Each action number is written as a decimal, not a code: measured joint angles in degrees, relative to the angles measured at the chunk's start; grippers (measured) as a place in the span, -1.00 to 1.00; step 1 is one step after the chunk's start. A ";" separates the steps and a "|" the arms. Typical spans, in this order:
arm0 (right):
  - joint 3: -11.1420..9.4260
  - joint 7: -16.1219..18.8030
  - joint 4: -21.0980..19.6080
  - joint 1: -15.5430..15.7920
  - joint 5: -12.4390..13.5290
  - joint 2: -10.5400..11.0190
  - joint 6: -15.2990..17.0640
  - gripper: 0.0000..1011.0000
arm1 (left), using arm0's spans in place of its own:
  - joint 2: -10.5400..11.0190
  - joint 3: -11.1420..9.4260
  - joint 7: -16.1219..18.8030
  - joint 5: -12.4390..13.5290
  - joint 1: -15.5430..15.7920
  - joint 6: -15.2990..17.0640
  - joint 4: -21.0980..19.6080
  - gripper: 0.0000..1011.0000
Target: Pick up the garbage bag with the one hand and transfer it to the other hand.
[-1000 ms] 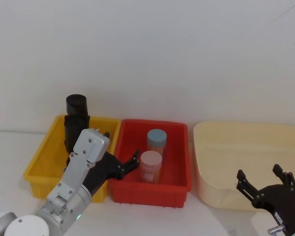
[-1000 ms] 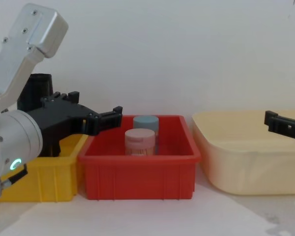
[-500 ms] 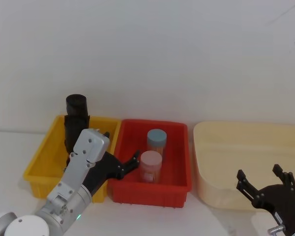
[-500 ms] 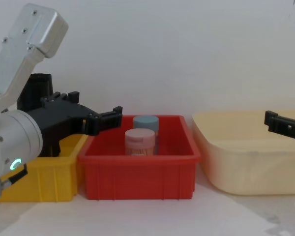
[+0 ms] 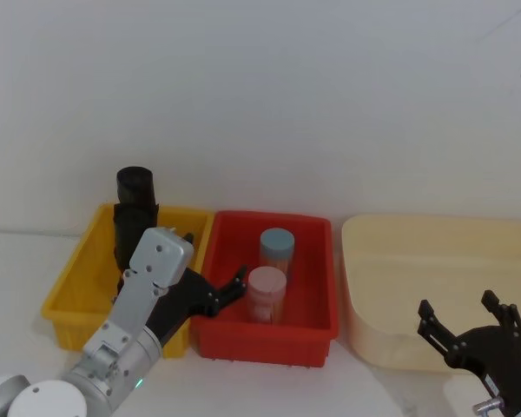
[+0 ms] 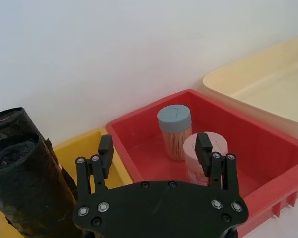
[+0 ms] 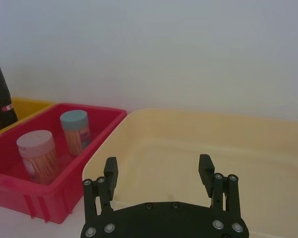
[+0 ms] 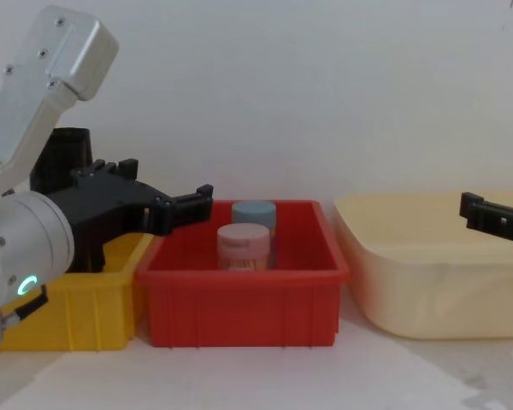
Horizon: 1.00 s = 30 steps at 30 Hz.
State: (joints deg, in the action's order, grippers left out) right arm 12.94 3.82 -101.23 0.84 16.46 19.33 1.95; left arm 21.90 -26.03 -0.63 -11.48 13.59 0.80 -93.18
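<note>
**Black roll stands untouched, left claw spread wide beside it**

Black and glossy, the garbage bag stands upright at the far end of the yellow bin, its top well above the rim. Standing on end, it offers its side to a grasp, which suits a two-fingered claw.

The left gripper hovers with its fingers splayed wide and nothing between them, over the edge where the yellow bin meets the red bin. From its wrist camera the roll sits off to one side of the fingers, not between them. I judge the reach unfinished: the claw needs to swing across toward the bag before it can close.

The blue-lidded jar and pink-lidded jar stand in the red bin (close to the claw, so a careless sweep might knock them).

The right gripper waits low before the cream tub, its fingers also wide and empty, probably ready to receive.
</note>
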 joint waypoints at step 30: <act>2.84 6.75 -2.57 -9.89 1.59 -0.84 5.12 0.98 | 6.49 3.99 -5.13 0.79 2.77 8.19 -12.47 0.98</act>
State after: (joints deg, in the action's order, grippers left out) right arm 15.78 10.57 -103.80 -9.05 18.06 18.49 7.07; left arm 28.39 -22.03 -5.75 -10.69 16.36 8.98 -105.65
